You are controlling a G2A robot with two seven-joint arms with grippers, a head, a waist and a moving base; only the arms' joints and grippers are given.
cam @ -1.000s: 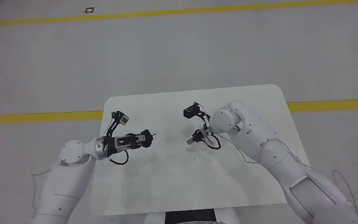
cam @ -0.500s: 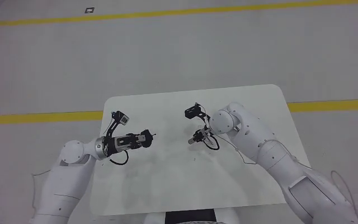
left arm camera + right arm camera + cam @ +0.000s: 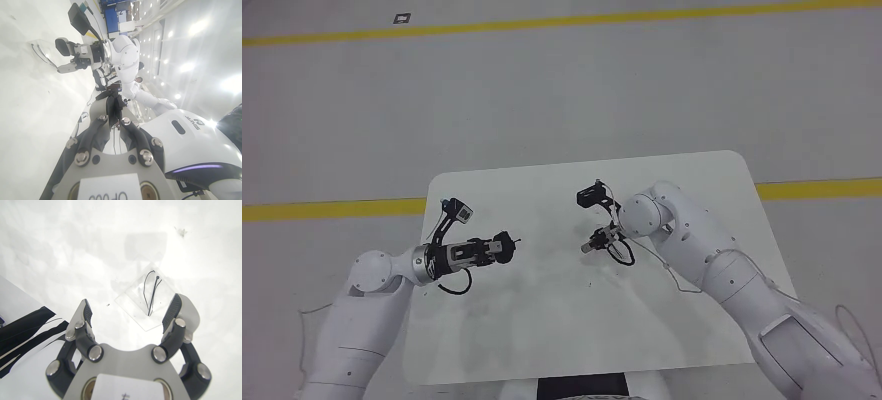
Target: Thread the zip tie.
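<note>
The thin black plastic zip ties [image 3: 151, 292] lie loose on a clear, flat, square plastic sheet [image 3: 164, 287]. Their strands come together at one end and spread apart at the other, where two small heads can be seen. In the right wrist view they sit below the right gripper [image 3: 131, 300], ahead of its fingertips and closer to one ribbed black pad than to the other. Nothing touches them. The right gripper's jaws stand wide apart and hold nothing.

In the left wrist view the same zip ties [image 3: 41, 55] and sheet [image 3: 36, 43] lie just under the right gripper [image 3: 61, 57], with open space between the strands and the lower finger.

The left gripper [image 3: 112, 100] has its jaws pressed together. A thin dark line runs back between its fingers, but I cannot tell what it is. The zip ties lie well apart from these jaws, out in front of them.

From above, the left gripper [image 3: 507, 242] and right gripper [image 3: 589, 247] face each other over the white rounded table [image 3: 662, 320], with a gap between their tips.
</note>
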